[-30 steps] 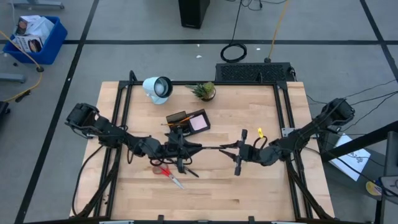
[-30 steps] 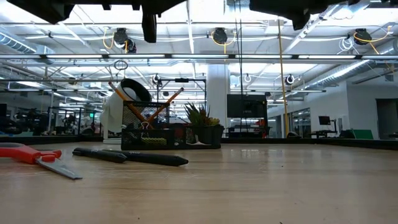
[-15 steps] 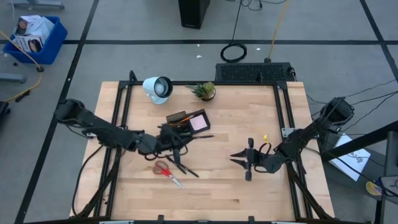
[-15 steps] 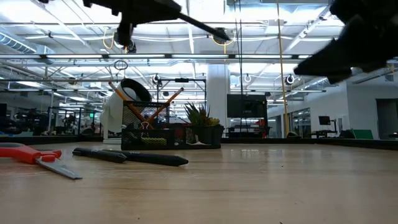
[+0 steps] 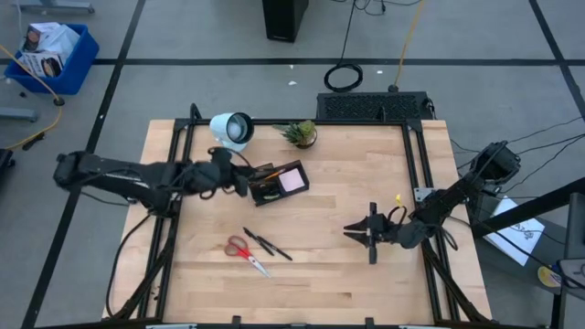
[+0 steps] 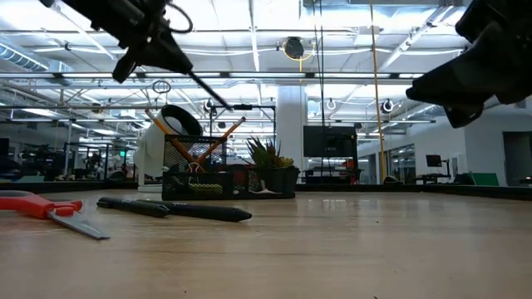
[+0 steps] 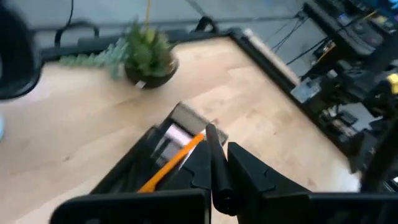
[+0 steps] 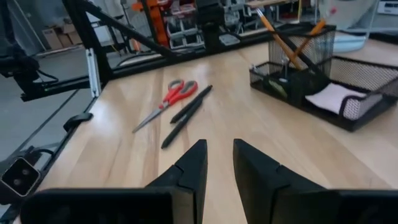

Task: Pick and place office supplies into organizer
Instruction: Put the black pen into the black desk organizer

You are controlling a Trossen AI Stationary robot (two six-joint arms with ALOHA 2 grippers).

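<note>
A pale wooden table (image 5: 366, 274) stands on a grey floor taped in black lines, a bright open hall behind. The organizer (image 5: 277, 181) sits toward twelve o'clock of the tabletop's centre, a pink pad (image 5: 292, 180) inside; a white lamp (image 5: 231, 130) and potted plant (image 5: 301, 134) lie beyond it. Red scissors (image 5: 245, 253) and two black pens (image 5: 267, 245) rest near seven o'clock. The left gripper (image 5: 239, 181), at the organizer's nine o'clock edge, is clenched on a black pen (image 6: 195, 80) held aloft. The right gripper (image 5: 363, 233), at four o'clock, is slightly parted, holding nothing. The organizer's compartments are easy to make out.
</note>
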